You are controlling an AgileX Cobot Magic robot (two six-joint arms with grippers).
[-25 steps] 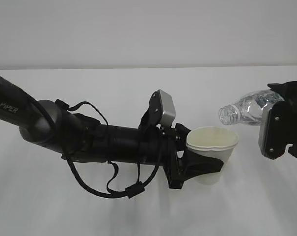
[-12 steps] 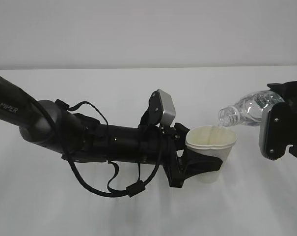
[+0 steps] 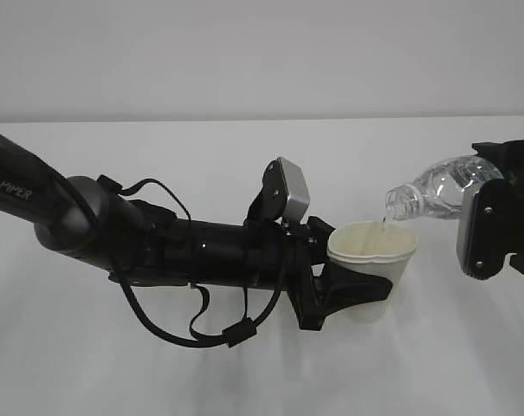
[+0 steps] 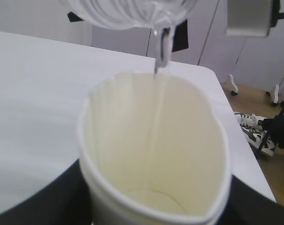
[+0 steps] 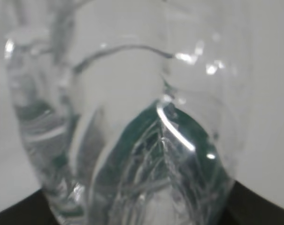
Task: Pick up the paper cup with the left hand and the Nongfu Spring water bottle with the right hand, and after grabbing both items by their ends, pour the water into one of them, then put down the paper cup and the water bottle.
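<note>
Paper cup, small cream-white, tapered [image 3: 371, 260] – clamped upright in black left pincer [image 3: 352, 290], raised above white worktop [image 3: 158, 373] | clear ribbed plastic water bottle [image 3: 439, 189] – clamped in black right pincer [image 3: 495, 217], tilted, neck just above cup rim | thin stream of clear water [image 4: 163, 47] fell into cup.

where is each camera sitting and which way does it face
exterior view: raised in front of the table, facing the wall; shows left arm, its gripper round the cup, right gripper holding the bottle.
left wrist view: behind the cup, looking into it; stream falling in, dark finger edges below.
right wrist view: pressed against the bottle; only dark corners of the gripper show.
shared: exterior and left wrist both show bottle neck pouring into cup.
</note>
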